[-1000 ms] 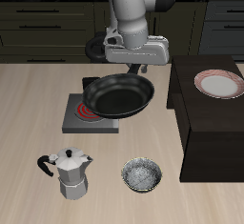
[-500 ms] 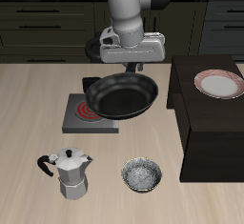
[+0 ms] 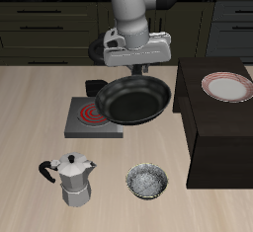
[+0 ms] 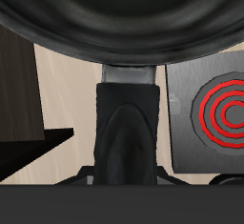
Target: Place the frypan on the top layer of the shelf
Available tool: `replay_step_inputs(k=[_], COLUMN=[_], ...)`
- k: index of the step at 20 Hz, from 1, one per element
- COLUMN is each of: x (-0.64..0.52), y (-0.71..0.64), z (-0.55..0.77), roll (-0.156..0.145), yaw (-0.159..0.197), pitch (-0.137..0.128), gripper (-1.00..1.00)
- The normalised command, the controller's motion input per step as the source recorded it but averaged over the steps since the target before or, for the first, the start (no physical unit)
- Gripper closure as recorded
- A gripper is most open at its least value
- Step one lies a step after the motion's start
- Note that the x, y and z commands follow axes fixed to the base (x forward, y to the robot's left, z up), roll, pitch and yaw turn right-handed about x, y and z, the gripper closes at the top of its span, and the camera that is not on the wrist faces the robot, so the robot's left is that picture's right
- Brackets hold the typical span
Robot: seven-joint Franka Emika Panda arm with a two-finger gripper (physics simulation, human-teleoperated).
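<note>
Frypan [image 3: 134,99], round and black, is hanging in the air at the frame's centre, tilted, partly over the grey burner plate [image 3: 81,123] with its red coil and just beside the dark shelf [image 3: 212,127] filling the right side. Robot gripper [image 3: 135,68] is clamping its jaws shut on the pan's handle [image 4: 126,123]. A pink-rimmed plate [image 3: 226,86] is sitting on the shelf top. Moka pot [image 3: 72,179] and speckled bowl [image 3: 147,182] are standing lower down.

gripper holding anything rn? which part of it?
Yes: the gripper holds the frypan by its long black handle, with the pan lifted off the burner plate.
</note>
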Motion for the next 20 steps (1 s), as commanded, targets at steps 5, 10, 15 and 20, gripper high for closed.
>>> replay_step_inputs(k=[5,10,15,20], x=[0.04,0.05,0.02,0.01], y=[-0.02,-0.05,-0.23,-0.25], z=[0.05,-0.02,-0.01,0.06], roll=[0.001,0.006,-0.016,-0.036], yaw=[0.09,0.054,0.096,0.123], pitch=[-0.001,0.014,-0.013,-0.021], gripper=[1.0,1.0,1.0,1.0])
